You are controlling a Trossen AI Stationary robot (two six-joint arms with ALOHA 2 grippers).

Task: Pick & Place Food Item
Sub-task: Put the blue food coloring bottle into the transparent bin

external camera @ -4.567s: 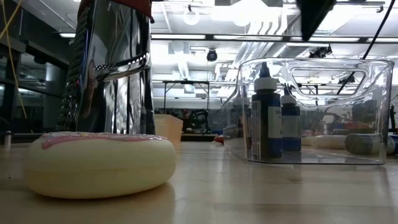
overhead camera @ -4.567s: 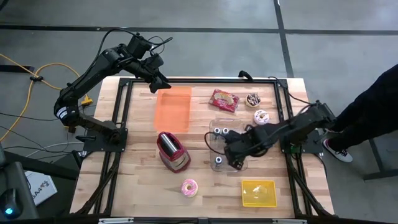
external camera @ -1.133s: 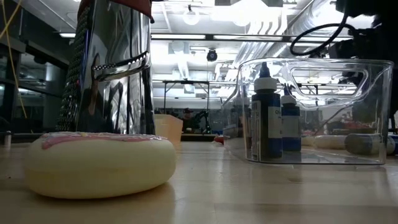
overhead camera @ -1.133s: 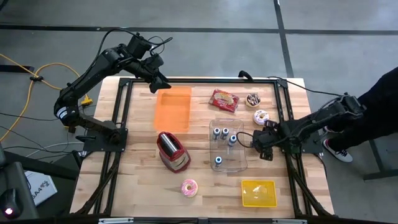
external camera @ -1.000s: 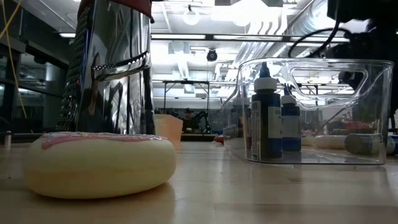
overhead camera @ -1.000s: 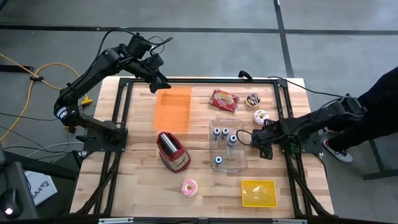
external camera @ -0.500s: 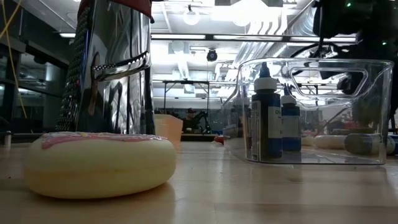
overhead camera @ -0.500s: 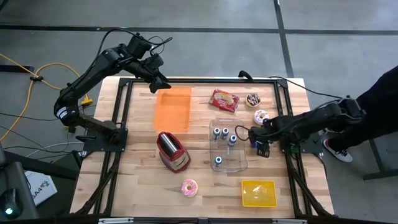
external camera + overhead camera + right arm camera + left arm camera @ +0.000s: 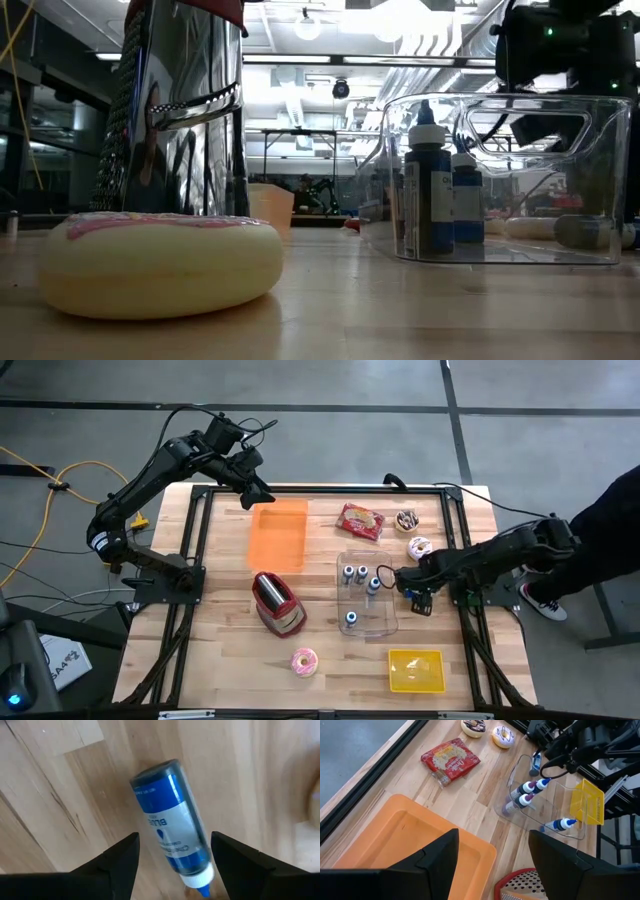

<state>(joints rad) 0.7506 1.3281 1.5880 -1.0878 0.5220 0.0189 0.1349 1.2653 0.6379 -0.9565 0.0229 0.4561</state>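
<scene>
A small blue bottle (image 9: 167,820) with a white cap and a label reading "BLUE" lies on its side on the wooden table, just right of the clear bin (image 9: 383,622). My right gripper (image 9: 172,840) (image 9: 413,588) hangs open over it, pointing down, with one finger on either side of the bottle and clear of it. My left gripper (image 9: 252,495) (image 9: 492,842) waits open above the far end of the orange tray (image 9: 278,535).
The clear bin holds several blue bottles (image 9: 360,574). A red snack packet (image 9: 360,520) and two donuts (image 9: 406,519) (image 9: 420,547) lie at the far right. A pink donut (image 9: 304,661), a yellow basket (image 9: 416,670) and a red-topped metal grater stand nearer.
My right gripper has sunk toward the table and shifted to the right, away from the clear bin, turning slightly as it went. It has stayed open.
</scene>
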